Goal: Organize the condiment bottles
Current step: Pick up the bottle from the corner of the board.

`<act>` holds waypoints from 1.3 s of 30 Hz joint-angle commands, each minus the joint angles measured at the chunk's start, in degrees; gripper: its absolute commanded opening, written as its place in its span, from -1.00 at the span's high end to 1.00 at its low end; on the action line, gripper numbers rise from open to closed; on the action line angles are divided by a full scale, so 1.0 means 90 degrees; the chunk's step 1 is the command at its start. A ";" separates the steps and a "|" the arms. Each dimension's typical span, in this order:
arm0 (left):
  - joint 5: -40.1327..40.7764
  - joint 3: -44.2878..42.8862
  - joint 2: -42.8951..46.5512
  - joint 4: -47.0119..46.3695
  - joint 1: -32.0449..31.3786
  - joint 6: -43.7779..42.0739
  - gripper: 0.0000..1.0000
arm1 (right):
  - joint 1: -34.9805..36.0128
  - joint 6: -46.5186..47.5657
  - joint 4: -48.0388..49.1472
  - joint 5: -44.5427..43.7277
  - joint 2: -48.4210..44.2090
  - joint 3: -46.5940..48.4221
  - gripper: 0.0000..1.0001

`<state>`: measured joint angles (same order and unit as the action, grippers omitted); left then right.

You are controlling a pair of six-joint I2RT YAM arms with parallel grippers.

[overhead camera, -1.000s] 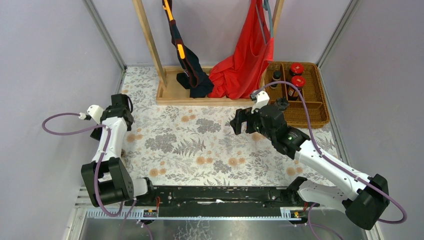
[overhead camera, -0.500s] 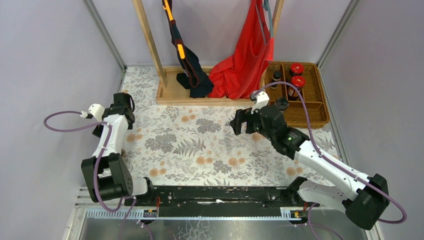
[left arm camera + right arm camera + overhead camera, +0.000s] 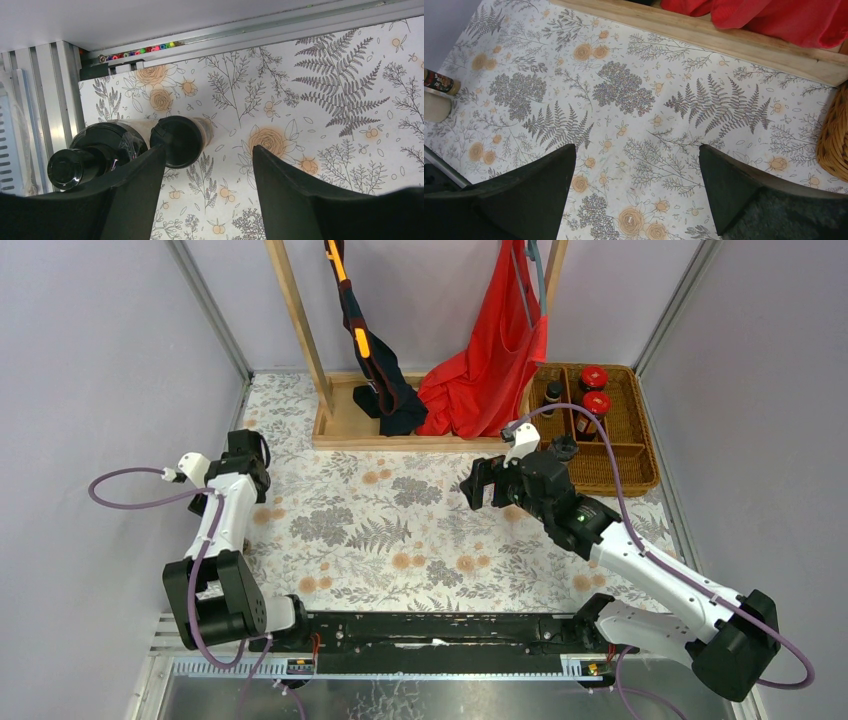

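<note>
Two bottles at the table [image 3: 325, 125] edge, dark bottle [image 3: 95, 155] and pale bottle [image 3: 182, 137], are shown by the left wrist view, mostly hidden overhead. Nothing is gripped by the left hand [image 3: 209, 150], held part-open; the right hand [image 3: 636, 147] is spread wide, empty.

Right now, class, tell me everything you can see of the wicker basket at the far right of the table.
The wicker basket is brown, woven and rectangular, with dividers splitting it into compartments. It sits flat on the floral tablecloth in the far right corner, right beside the wooden rack base. Two red-lidded jars stand together in one rear compartment, and a dark black-capped bottle stands in the compartment to their left. Its near compartments look bare except for a dark-capped bottle at the left.
</note>
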<state>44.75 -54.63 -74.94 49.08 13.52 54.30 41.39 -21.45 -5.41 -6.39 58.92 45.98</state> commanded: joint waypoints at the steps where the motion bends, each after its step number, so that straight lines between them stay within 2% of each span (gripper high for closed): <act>1: 0.0048 0.0126 0.0226 0.0044 0.0043 0.0114 -0.25 | 0.0079 -0.0048 0.0300 -0.0004 -0.0157 -0.0011 -0.99; 3: 0.0027 0.0137 0.0272 0.0036 0.0080 0.0081 -0.14 | 0.0079 -0.0057 0.0299 -0.0008 -0.0159 -0.0021 -0.99; 6: -0.0027 0.0185 0.0317 0.0017 0.0176 0.0033 -0.13 | 0.0079 -0.0055 0.0303 -0.0007 -0.0157 -0.0029 -0.99; 9: -0.0056 0.0228 0.0376 -0.0014 0.0261 -0.0034 -0.04 | 0.0079 -0.0050 0.0326 -0.0005 -0.0150 -0.0041 -1.00; 13: -0.0240 0.0303 0.0484 -0.0084 0.0463 -0.0145 -0.14 | 0.0077 -0.0067 0.0329 -0.0005 -0.0147 -0.0049 -0.99; 39: -0.0730 0.0688 0.0351 -0.0223 0.0592 -0.0012 -0.11 | 0.0079 -0.0066 0.0314 -0.0036 -0.0227 -0.0060 -1.00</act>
<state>39.07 -49.58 -71.09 48.16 18.44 52.99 41.39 -21.65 -5.26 -6.42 58.52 45.43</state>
